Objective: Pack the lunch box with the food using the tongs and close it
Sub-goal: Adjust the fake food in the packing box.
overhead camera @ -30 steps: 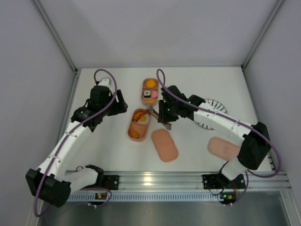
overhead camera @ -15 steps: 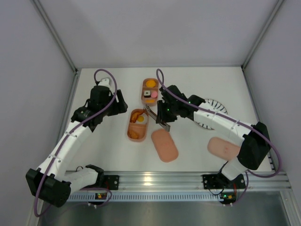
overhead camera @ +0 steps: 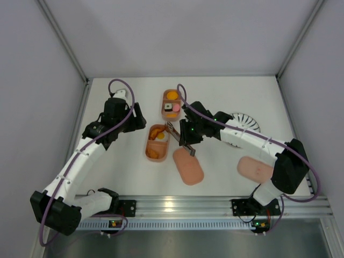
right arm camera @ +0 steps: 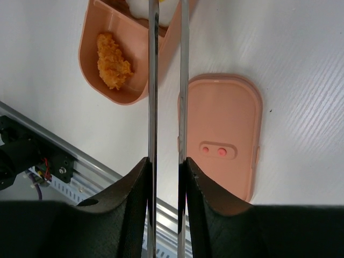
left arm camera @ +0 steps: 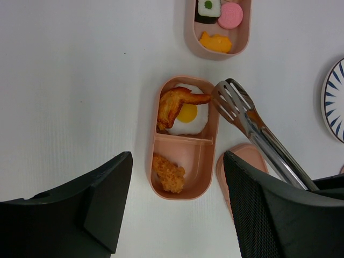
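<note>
The right gripper point(right arm camera: 165, 164) is squeezed tight on the tongs point(left arm camera: 252, 126). The tongs carry no food, and their tips sit right at the rim of the near tray point(left arm camera: 191, 158) of the lunch box. That tray holds a fried egg point(left arm camera: 187, 114) with a brown strip point(left arm camera: 174, 102) on it. A crumbly orange piece point(left arm camera: 167, 172) lies on the other side of the divider. The far tray point(left arm camera: 188, 32) holds the sushi roll, the pink piece and an orange piece, so I think all the food is in.

What could go wrong? The tongs are very close to the tray wall. A small push sideways could shove the light tray, or flick the strip off the egg. The tongs are thin and smooth, so I think they could slide or twist in the fingers. One lid point(right arm camera: 223, 134) lies just beside the near tray and could get bumped too. The other lid point(overhead camera: 256, 168) is well apart, and no lid is on yet.

The left gripper point(overhead camera: 140, 119) hangs wide open above the table, holding nothing.

Since the earlier picture, the right arm has slid a little toward the near edge of the table. The left arm has not moved.
</note>
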